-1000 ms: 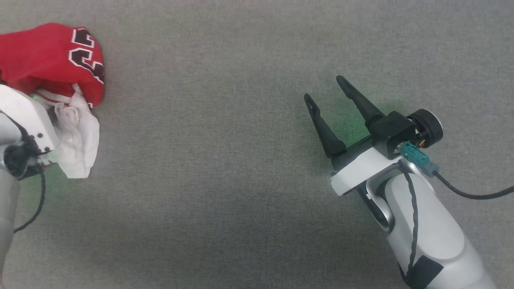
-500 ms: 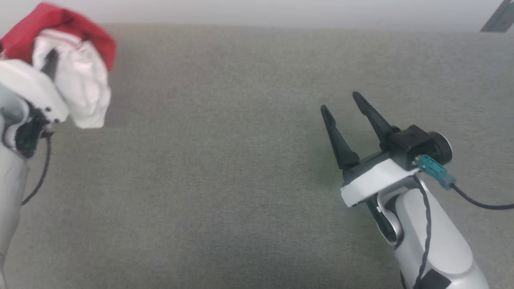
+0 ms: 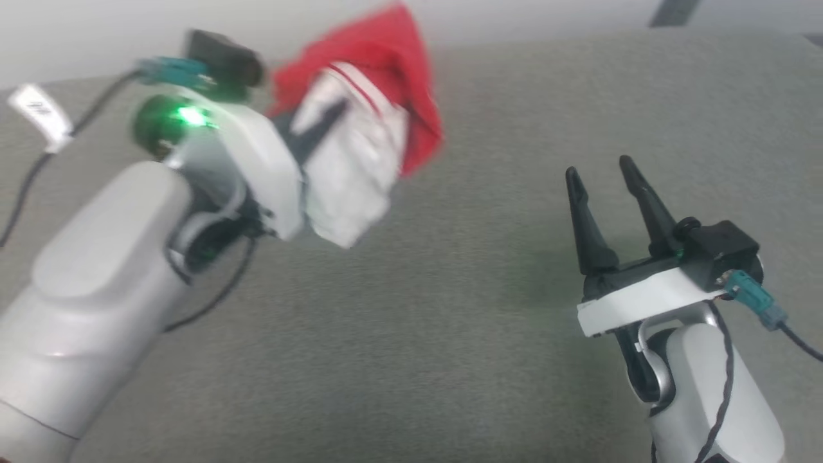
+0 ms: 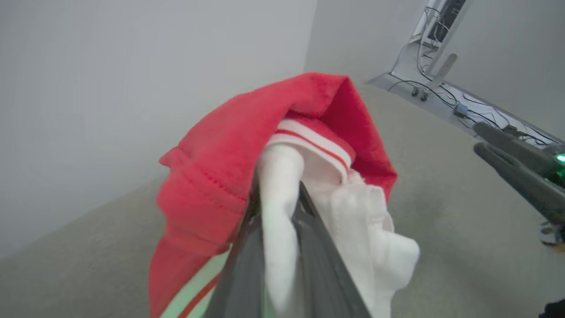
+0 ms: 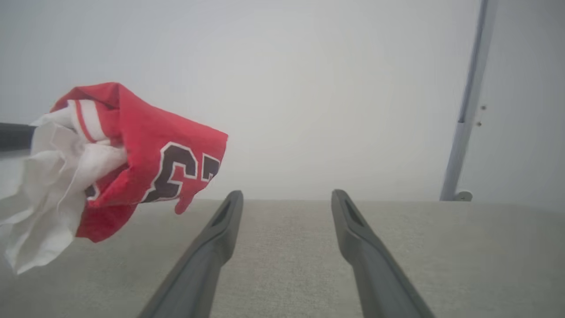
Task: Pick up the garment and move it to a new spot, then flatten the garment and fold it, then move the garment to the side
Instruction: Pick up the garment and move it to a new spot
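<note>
Grey desk (image 3: 450, 360) meets a pale wall (image 5: 309, 88). One second earlier the garment (image 3: 392, 77) lay bunched on the desk at the left edge of the head view. It now hangs clear of the surface, though the camera has also shifted. Left pincer (image 4: 278, 203) is clenched on the white lining (image 4: 282, 247), red cloth draped over its fingers. Number 23 (image 5: 176, 172) faces the right pincer (image 3: 598, 167), which stands spread wide as before, holding nothing, apart from the garment.
</note>
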Tool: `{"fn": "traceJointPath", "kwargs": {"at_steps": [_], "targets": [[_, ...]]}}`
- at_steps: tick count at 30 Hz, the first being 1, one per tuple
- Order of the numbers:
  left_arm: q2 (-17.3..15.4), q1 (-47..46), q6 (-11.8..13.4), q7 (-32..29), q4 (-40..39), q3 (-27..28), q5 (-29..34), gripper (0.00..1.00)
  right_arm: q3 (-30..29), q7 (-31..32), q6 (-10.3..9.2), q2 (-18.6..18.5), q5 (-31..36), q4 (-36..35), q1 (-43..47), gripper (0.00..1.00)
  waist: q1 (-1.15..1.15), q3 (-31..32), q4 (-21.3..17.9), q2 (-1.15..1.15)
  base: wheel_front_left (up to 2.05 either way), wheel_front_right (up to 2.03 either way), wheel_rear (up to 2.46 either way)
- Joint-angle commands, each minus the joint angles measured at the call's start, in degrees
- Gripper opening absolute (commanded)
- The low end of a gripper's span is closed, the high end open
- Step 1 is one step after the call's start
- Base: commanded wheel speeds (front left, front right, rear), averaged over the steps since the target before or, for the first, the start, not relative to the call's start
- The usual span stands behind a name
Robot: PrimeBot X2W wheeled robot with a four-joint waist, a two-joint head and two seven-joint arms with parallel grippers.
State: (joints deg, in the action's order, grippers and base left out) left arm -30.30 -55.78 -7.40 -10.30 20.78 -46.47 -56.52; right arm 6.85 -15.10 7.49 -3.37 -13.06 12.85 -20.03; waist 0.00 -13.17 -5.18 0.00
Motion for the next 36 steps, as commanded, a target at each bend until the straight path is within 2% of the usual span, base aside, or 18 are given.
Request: {"fn": "traceJointPath", "kwargs": {"at_steps": [1,6,13,18,24,25,27,28,33,36], "targets": [[-0.06,-0.38,-0.08,-0.4,-0.57,-0.8,0.12,0.0,-0.21,-0.07,0.0,0.28,-0.33,-0.47,0.07,1.0,0.0,-2.22,-3.18,0.0,0.0,0.0,0.0],[1.17,-2.32,-0.09,-3.38,-1.74,-7.33,-0.38,0.0,-0.96,-0.07,0.0,0.52,-2.5,-2.43,-1.11,1.0,0.0,-6.06,-8.87,0.0,0.0,0.0,0.0],[1.58,-4.6,-0.09,-6.15,3.77,-15.64,-2.65,0.0,-0.85,-0.07,0.0,0.55,-7.19,-3.74,-1.74,1.0,0.0,-10.53,-14.97,0.0,0.0,0.0,0.0],[-0.18,-5.88,-0.08,-12.72,7.11,-23.9,-4.44,0.0,-0.63,-0.07,0.0,0.55,-8.75,-4.38,-2.14,1.0,0.0,-12.25,-17.28,0.0,0.0,0.0,0.0],[-2.29,-5.02,0.16,-19.64,8.0,-28.07,-5.84,0.02,-0.35,-0.07,0.0,0.51,-9.73,-4.47,-2.27,1.0,0.0,-12.66,-18.39,0.0,0.0,0.0,0.0],[-2.54,-5.08,0.19,-19.57,7.84,-28.22,-5.69,0.15,-0.41,-0.07,0.0,0.51,-9.71,-4.4,-2.14,1.0,0.0,-12.46,-18.11,0.0,0.0,0.0,0.0],[-2.97,-5.39,0.19,-17.91,7.85,-28.16,-5.58,0.88,-0.16,-0.07,0.0,0.51,-9.16,-4.08,-1.83,1.0,0.0,-11.81,-17.22,0.0,0.0,0.0,0.0],[-3.04,-5.59,0.19,-16.96,7.74,-28.04,-5.53,1.0,-0.11,-0.07,0.0,0.51,-8.81,-3.92,-1.75,1.0,0.0,-11.34,-16.61,0.0,0.0,0.0,0.0],[-2.62,-7.38,0.2,-9.33,7.06,-27.12,-6.16,1.0,-0.26,-0.07,0.0,0.47,-6.11,-2.94,-1.61,1.0,0.0,-7.79,-12.12,0.0,0.0,0.0,0.0],[-1.23,-7.66,0.04,-3.09,5.25,-26.81,-8.76,1.0,-0.49,-0.07,0.0,0.45,-3.52,-1.84,-1.06,1.0,0.0,-4.27,-7.64,0.0,0.0,0.0,0.0]]}}
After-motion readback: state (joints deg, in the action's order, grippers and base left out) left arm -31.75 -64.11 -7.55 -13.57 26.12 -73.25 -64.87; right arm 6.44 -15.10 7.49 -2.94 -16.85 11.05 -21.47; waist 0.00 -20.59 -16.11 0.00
